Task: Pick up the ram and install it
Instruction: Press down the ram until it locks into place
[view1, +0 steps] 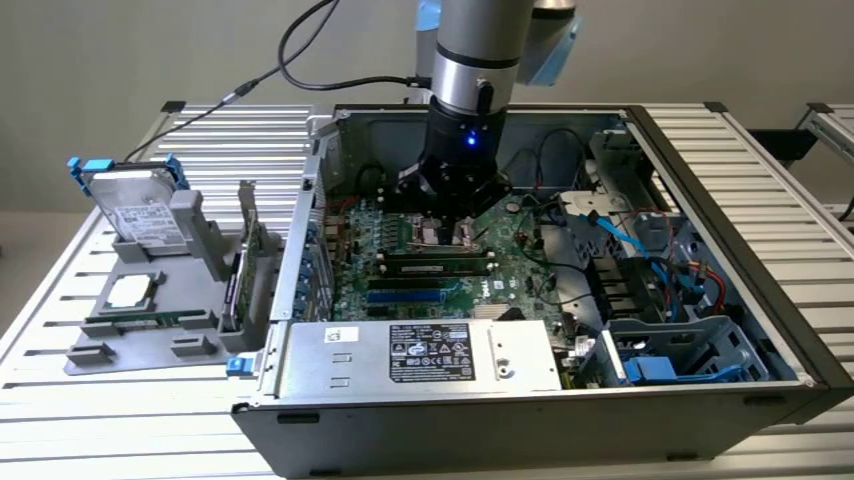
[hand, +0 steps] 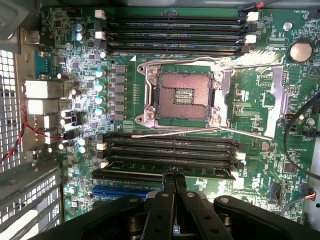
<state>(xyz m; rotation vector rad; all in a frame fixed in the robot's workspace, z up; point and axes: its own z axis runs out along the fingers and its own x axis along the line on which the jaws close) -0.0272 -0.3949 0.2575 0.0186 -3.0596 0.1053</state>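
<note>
1. The arm (view1: 470, 60) comes down from the top centre of the exterior view into an open computer case (view1: 747, 200) lying on a slatted metal table (view1: 80, 420).
2. The gripper (hand: 173, 181) is pressed fully together, its two fingertips touching with no gap, and nothing is caught between them.
3. In the wrist view the fingertips (hand: 168, 180) sit right over the lowest of the black memory slots (hand: 170, 150) below the CPU socket (hand: 182, 95).
4. The ram (view1: 434, 266) lies seated in a slot on the motherboard (view1: 534, 250), at the centre of the exterior view, just below the gripper body (view1: 447, 185). In the wrist view the same stick (hand: 150, 174) shows as a dark strip under the fingertips.
5. A second bank of empty slots (hand: 175, 35) runs across the top of the wrist view, above the socket.
6. The power supply (view1: 427, 355), with its label facing up, fills the lower centre of the exterior view.
7. At the exterior view's left, outside the case, a grey holder (view1: 147, 300) carries a hard drive (view1: 134, 205) in a blue frame, and an upright card (view1: 247, 250) stands in the right part of the holder.
8. Blue and red cables (view1: 654, 260) lie in the right part of the case.
</note>
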